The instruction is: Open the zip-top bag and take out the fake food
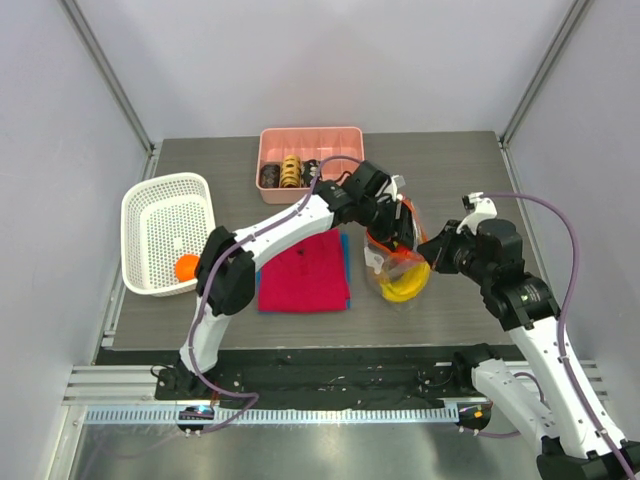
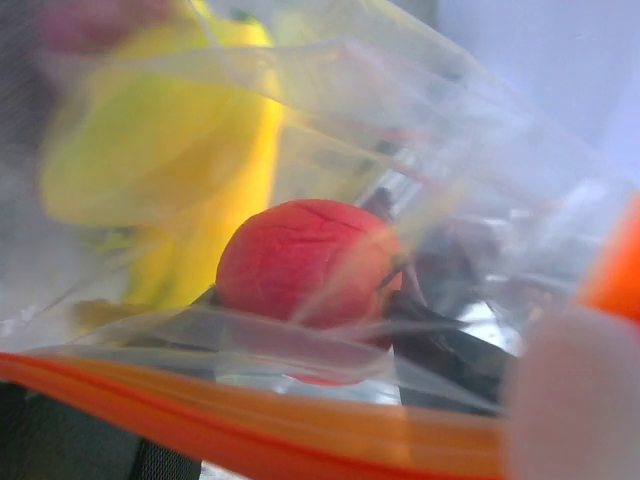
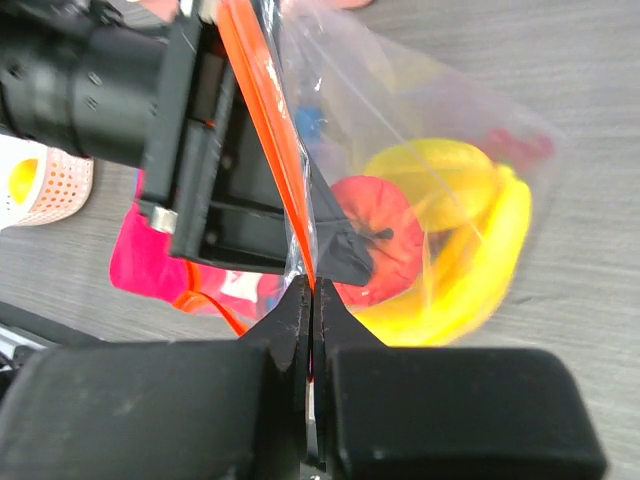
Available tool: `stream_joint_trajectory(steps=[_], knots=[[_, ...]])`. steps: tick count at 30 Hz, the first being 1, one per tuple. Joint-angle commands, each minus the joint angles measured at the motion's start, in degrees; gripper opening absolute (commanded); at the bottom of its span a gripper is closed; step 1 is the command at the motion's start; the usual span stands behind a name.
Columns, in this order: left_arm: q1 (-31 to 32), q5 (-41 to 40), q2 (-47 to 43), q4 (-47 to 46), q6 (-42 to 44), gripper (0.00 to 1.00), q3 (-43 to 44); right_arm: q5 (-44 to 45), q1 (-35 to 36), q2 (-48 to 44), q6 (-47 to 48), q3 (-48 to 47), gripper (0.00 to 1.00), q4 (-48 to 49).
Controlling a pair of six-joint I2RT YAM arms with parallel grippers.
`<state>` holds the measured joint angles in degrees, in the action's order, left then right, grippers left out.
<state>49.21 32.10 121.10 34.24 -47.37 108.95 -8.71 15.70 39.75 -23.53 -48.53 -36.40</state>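
Pinching zip-top bag (image 3: pixel 268 120): right hand (image 3: pixel 312 300) clenched | left hand (image 1: pixel 396 233) at red fruit (image 2: pixel 305 260), grip unclear

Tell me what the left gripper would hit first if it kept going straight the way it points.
Probably the red fruit, right ahead of the left gripper inside the bag; the banana lies farther in.

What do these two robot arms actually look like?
The left arm and right arm are white tubes with chunky black joints; a thin purple cable loops along each. The left gripper and right gripper are black and blocky.
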Motion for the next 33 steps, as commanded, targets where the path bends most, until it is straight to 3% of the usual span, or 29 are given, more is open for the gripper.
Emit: stream_joint_trajectory(steps=[1,3,6,11,21,24,29,33], knots=[[-3.68,3.58,-0.51,-0.31,-11.24,0.00,6.37,1.85,0.03,0.24,4.98,-3.49,0.01,-3.67],[-4.47,4.03,-1.21,-2.67,-11.34,0.00,5.76,5.45,0.03,0.77,5.51,-4.46,0.01,-5.08],[-4.48,2.37,-2.79,-2.87,-3.19,0.00,5.14,8.45,0.03,1.73,2.09,-5.78,0.01,-5.43],[-3.51,-0.81,-3.24,6.97,6.49,0.00,3.03,5.02,-0.06,6.12,-0.55,-11.31,0.01,-3.78],[1.32,-7.56,-6.30,9.01,13.08,0.00,-0.31,7.39,-0.15,18.52,-1.61,-18.97,0.01,-2.01],[2.64,-11.79,-8.50,7.96,16.25,0.00,-1.18,7.30,-0.23,18.88,-0.99,-18.09,0.01,-2.71],[2.64,-11.62,-11.32,5.67,18.37,0.00,-2.51,4.76,-1.38,20.46,0.59,-19.41,0.01,-6.66],[1.69,-13.11,-12.82,1.98,17.15,0.00,-2.25,1.78,-1.38,14.16,1.38,-13.71,0.01,-5.88]])
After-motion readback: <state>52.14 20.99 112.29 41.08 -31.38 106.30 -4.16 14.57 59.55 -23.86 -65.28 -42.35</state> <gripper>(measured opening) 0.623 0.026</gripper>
